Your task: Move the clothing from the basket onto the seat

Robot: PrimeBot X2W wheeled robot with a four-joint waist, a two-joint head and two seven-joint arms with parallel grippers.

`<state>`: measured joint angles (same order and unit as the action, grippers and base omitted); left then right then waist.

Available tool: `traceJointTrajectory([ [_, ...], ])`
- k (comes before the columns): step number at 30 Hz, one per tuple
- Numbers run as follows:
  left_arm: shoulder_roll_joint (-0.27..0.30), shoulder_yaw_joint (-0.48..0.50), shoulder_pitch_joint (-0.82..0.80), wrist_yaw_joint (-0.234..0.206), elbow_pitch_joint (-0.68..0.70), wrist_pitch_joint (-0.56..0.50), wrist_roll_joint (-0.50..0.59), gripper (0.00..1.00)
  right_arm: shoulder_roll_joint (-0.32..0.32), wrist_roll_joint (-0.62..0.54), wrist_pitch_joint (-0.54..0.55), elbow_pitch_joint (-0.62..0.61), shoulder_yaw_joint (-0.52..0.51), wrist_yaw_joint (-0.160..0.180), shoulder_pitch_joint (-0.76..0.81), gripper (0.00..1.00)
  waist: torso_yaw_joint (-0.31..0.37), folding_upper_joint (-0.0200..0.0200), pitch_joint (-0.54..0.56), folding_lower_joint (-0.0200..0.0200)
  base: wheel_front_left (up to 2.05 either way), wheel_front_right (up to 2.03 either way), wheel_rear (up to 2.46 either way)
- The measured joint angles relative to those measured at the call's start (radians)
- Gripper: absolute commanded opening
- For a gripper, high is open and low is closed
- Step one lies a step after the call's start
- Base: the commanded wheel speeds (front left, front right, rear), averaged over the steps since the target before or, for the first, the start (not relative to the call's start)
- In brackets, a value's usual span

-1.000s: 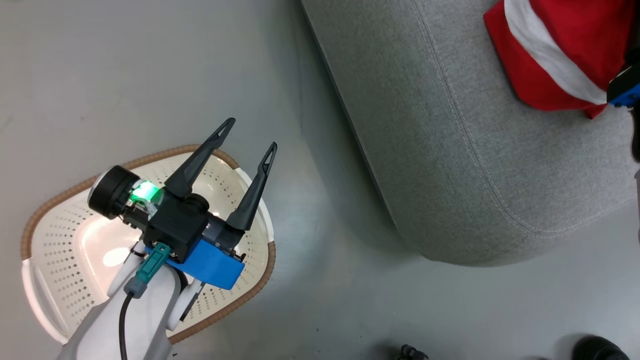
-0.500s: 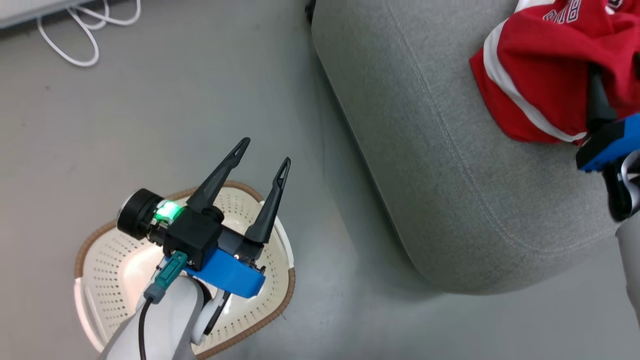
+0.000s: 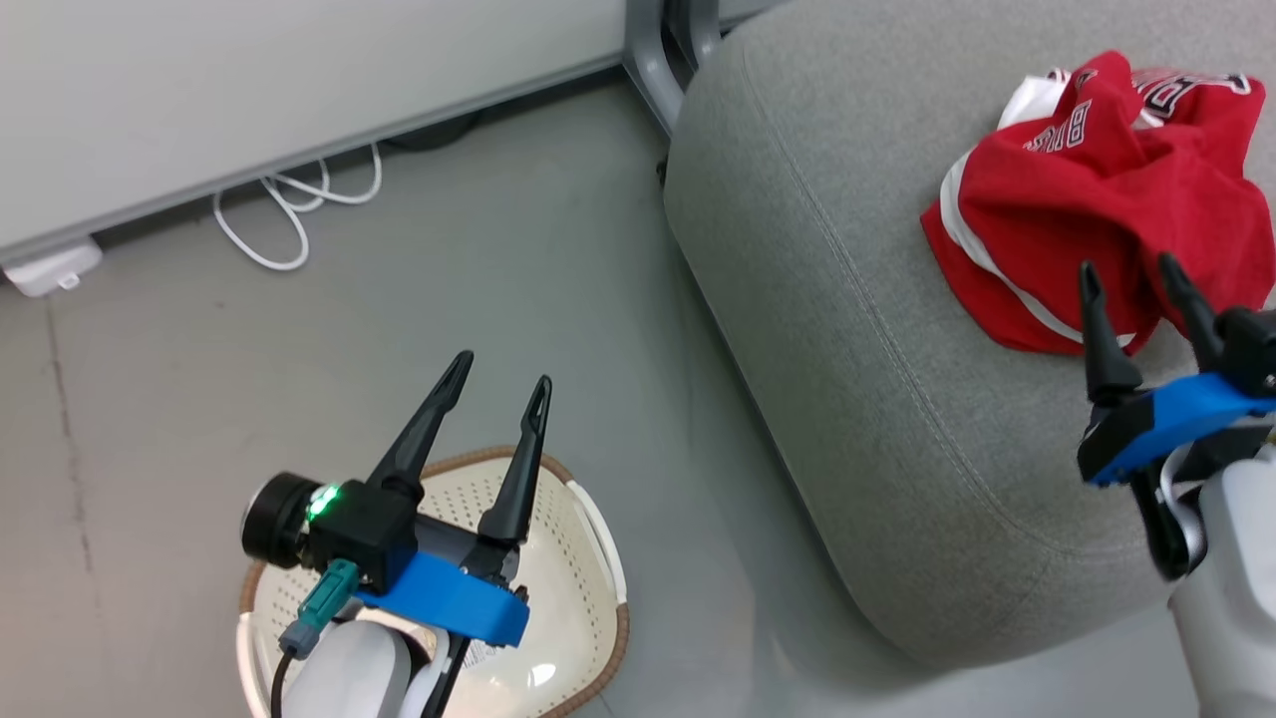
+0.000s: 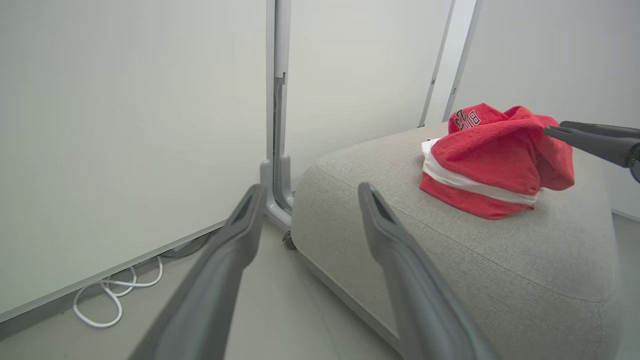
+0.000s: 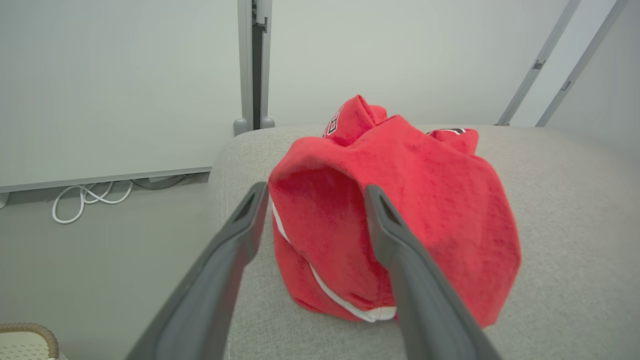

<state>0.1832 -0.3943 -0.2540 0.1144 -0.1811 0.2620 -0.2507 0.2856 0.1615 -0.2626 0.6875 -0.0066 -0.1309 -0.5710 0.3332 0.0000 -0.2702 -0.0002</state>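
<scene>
The clothing (image 3: pixel 1097 209) lies as one crumpled red heap with white trim and lettering on the grey seat (image 3: pixel 897 419), toward its far right. My right gripper (image 3: pixel 1127 263) stands open at the heap's near edge, holding nothing. In the right wrist view the clothing (image 5: pixel 400 225) sits just beyond the spread right gripper (image 5: pixel 316 189). My left gripper (image 3: pixel 503 369) is open and holds nothing above the cream basket (image 3: pixel 583 588), whose perforated inside shows bare plastic around my arm. The left wrist view shows the left gripper (image 4: pixel 311 189) pointing toward the seat (image 4: pixel 500 270) and clothing (image 4: pixel 490 160).
A white cable (image 3: pixel 289 219) loops on the grey floor by the wall panel, near a white box (image 3: pixel 50 269). A grey metal post (image 3: pixel 648 50) stands at the seat's far corner. A strip of floor separates basket and seat.
The head camera has tilted, shifting the whole picture. My right gripper, earlier sunk in the red cloth, has drawn back and stands open at its edge. The left gripper stays open over the basket.
</scene>
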Motion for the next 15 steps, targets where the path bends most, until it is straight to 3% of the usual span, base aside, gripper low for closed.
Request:
traceJointTrajectory([
  [15,-0.081,0.16,0.174,0.01,-0.045,0.001,0.016,1.0,-0.139,-0.075,0.057,-0.325,-0.058,0.0,0.324,1.0,-0.138,0.0,0.196,0.0,0.0,0.0,0.0],
])
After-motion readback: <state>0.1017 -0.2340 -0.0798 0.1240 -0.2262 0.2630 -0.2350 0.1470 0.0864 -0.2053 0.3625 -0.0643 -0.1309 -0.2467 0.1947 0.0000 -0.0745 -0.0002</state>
